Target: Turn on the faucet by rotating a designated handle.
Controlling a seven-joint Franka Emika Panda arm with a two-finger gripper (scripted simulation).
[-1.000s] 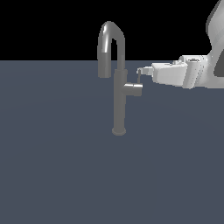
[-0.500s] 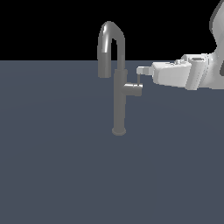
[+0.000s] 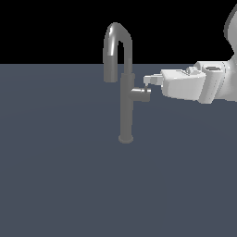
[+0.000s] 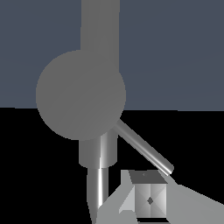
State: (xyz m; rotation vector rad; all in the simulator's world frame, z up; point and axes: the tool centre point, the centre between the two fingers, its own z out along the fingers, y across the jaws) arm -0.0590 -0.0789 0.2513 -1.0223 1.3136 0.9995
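Gripper (image 3: 149, 80) tips at handle (image 3: 141, 94); jaw state unclear, faucet (image 3: 125, 92) base hidden from wrist

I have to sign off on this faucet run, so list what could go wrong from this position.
1. In the wrist view a fingertip meets only the far tip of the handle; it may slide off the thin rod.
2. The gripper sits close beside the faucet column; pushing further could knock the column instead of turning the lever.

The faucet (image 3: 126, 99) and its handle (image 3: 141, 94) look like smooth brushed grey metal with soft sheen; the claw (image 3: 149, 80) looks like matt white plastic; the desk (image 3: 60, 176) is flat matt slate.
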